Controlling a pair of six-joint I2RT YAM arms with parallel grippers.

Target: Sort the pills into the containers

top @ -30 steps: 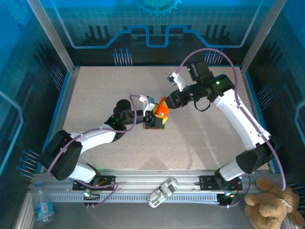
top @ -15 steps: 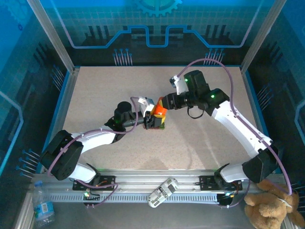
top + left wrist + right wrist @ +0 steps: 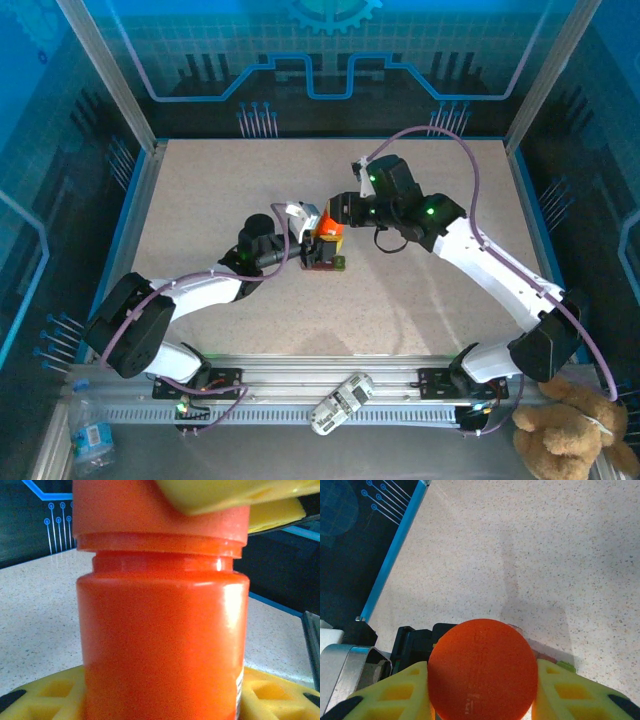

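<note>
Above the middle of the counter (image 3: 220, 180): the orange bottle (image 3: 330, 232) is up in the air, held from both sides.
Left pincer (image 3: 160, 700): closed on the bottle's body low down, yellow pads against either side.
Right pincer (image 3: 482, 705): closed on the cap (image 3: 482, 672) from above, one finger each side.
Containers (image 3: 326, 263): the dark red strip lies on the counter, well below the bottle; its green end (image 3: 563, 666) peeps out past the cap.
Risk, spill: if the cap comes free with a jerk, the bottle could tip and scatter its contents.
Risk, slip: the body is smooth, so it may spin in the left pads instead of unscrewing.
Risk, knock: the strip lies well below, but either arm could shove it on coming down.
Writing: a sliver of white label (image 3: 238, 686) at the bottle's lower right and faint marks on the cap top, neither readable.
</note>
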